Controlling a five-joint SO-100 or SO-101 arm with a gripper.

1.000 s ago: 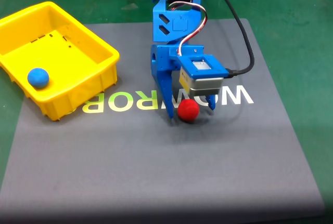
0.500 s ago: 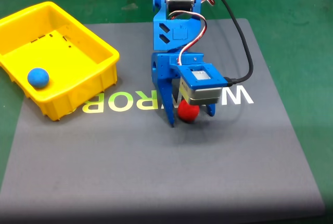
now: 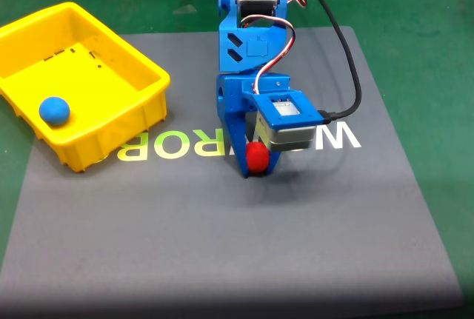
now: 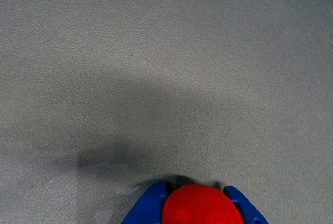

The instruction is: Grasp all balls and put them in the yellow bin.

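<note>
Fixed view.
- Gripper [image 3: 255,165]: blue two-finger claw, pointed down at the mat's middle, pinching the red ball between its fingers. Whether the ball rests on the mat or is just off it cannot be told here.
- Red ball [image 3: 257,157]: between the fingertips, at the middle of the pale lettering [image 3: 178,145] printed on the mat, well apart from the bin.
- Yellow bin [image 3: 111,149]: far left of the scene, straddling the mat's left corner and the green table [image 3: 422,38].
- Blue ball [image 3: 54,110]: lying inside the bin, at its near-left end.
- Grey mat [image 3: 237,245]: bare in its near half.
- Black cable [image 3: 348,60]: runs from the wrist camera housing up and away to the far side.

Wrist view.
- Gripper [image 4: 195,203]: two blue fingertips at the bottom edge, one on each side of the red ball [image 4: 200,208] and touching it.
- Grey mat [image 4: 166,52]: textured, with a soft shadow ahead of the claw.

Step in hand, as judged: one ball binned; the grasp on the second is made, carry not yet begun.

Next move calls for: a lift high enough to pass over the bin's rolled rim, a swing to the left, and release only once the ball is over the bin floor.
</note>
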